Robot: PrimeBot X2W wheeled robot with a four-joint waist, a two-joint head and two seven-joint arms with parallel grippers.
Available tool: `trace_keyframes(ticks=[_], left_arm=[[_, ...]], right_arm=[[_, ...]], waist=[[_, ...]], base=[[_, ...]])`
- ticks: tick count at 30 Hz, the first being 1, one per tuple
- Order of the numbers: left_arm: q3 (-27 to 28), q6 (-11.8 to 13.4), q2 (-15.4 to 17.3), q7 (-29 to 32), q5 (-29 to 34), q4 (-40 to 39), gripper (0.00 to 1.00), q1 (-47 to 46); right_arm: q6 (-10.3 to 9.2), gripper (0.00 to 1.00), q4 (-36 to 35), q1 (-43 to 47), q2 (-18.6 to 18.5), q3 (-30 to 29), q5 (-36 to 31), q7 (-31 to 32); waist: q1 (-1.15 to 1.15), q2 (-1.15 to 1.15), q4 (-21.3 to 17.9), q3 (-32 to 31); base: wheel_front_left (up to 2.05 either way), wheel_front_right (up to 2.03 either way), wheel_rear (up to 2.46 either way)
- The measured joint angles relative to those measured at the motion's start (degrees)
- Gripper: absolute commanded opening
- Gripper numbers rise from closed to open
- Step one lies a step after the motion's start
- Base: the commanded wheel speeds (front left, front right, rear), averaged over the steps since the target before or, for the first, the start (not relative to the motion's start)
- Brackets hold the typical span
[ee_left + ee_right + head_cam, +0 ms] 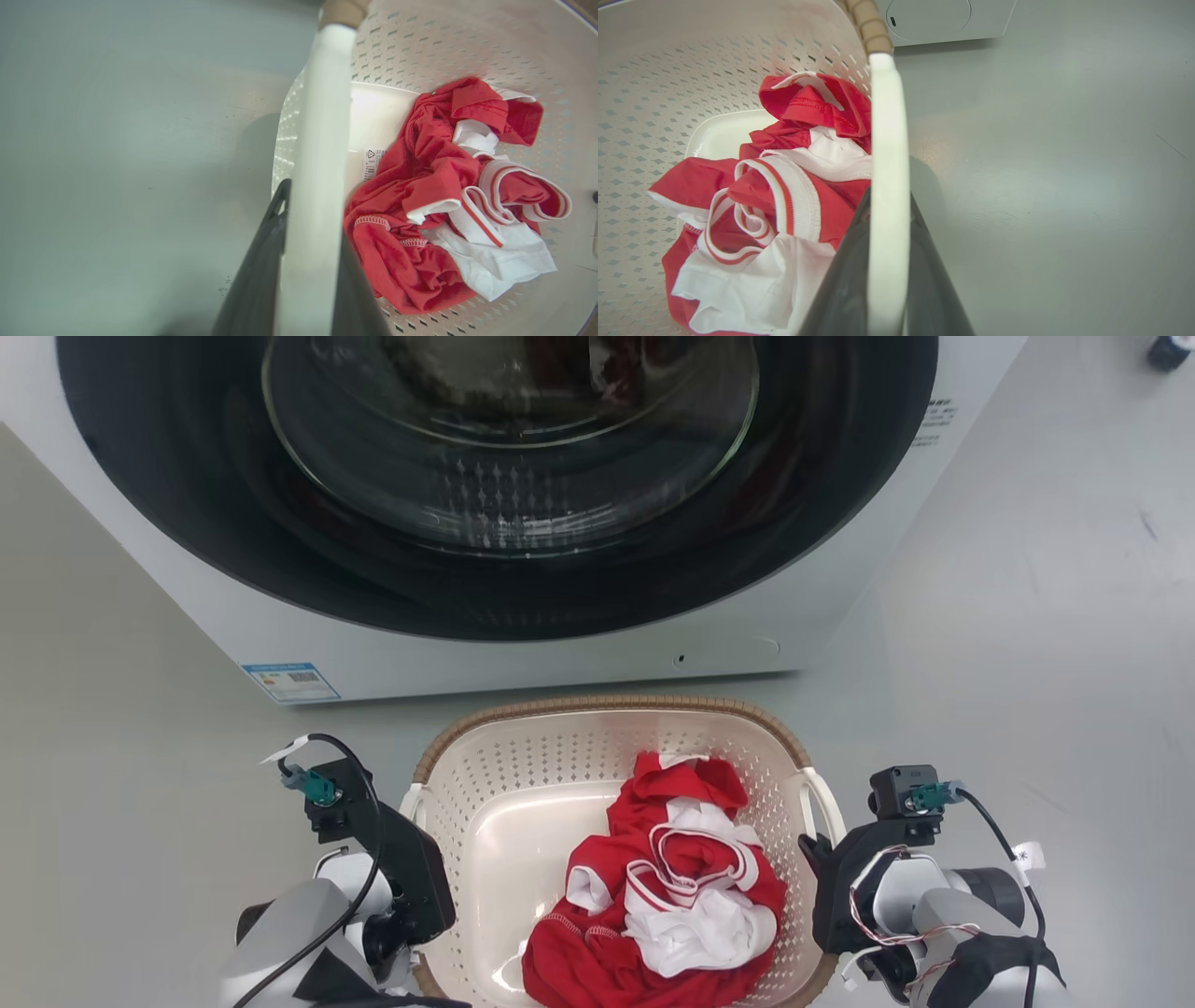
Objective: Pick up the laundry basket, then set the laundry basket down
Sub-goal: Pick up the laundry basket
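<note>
Presently, we find the laundry basket (523,756) upright, directly in front of the washer (523,658) and between the two arms. We cannot tell whether its base touches the grey floor (1027,616). A crumpled heap of red and white garments (672,887) lies inside, toward the robot's right half of the basket.

The left end effector (314,219) is pinching the white left handle (320,140), with one dark finger on each side of the bar. The right end effector (888,210) is likewise pressed onto the right handle (888,140), its fingers straddling the bar.

The washer's round dark glass door (504,457) is closed. It stands just beyond the basket's far rim (607,704), apart from it.
</note>
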Motion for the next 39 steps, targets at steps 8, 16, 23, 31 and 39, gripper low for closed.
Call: trace_keyframes(ticks=[8,16,23,31,39], left_arm=[[-0.42,0.00,0.12,3.05,-0.64,0.20,0.00,1.10],[-1.56,0.00,0.33,5.90,-2.79,0.36,0.00,3.33],[-2.42,0.00,0.34,7.55,-3.88,0.37,0.00,5.70],[-3.24,0.01,0.44,8.91,-5.43,0.37,0.00,8.04],[-4.16,0.48,0.62,9.46,-7.37,-0.24,0.00,9.23]], right_arm=[[0.00,0.00,-0.42,1.75,-0.01,1.11,2.02,2.58],[0.00,0.00,-0.60,3.50,-0.02,2.34,3.70,5.54],[0.00,0.00,-0.53,5.37,-0.02,3.08,5.16,7.53],[0.00,0.00,-0.65,7.27,-0.02,3.74,6.66,9.02],[0.00,0.00,-0.53,8.17,-0.02,3.70,8.25,9.56]], waist=[[0.01,0.00,0.40,-4.57],[0.01,0.00,0.82,-9.11],[0.01,0.00,0.90,-12.34],[0.01,0.00,0.72,-15.08],[0.01,0.00,0.45,-16.44]], base=[[0.00,0.00,0.00],[0.00,0.00,0.00],[0.00,0.00,0.00],[0.00,0.00,0.00],[0.00,0.00,0.00]])
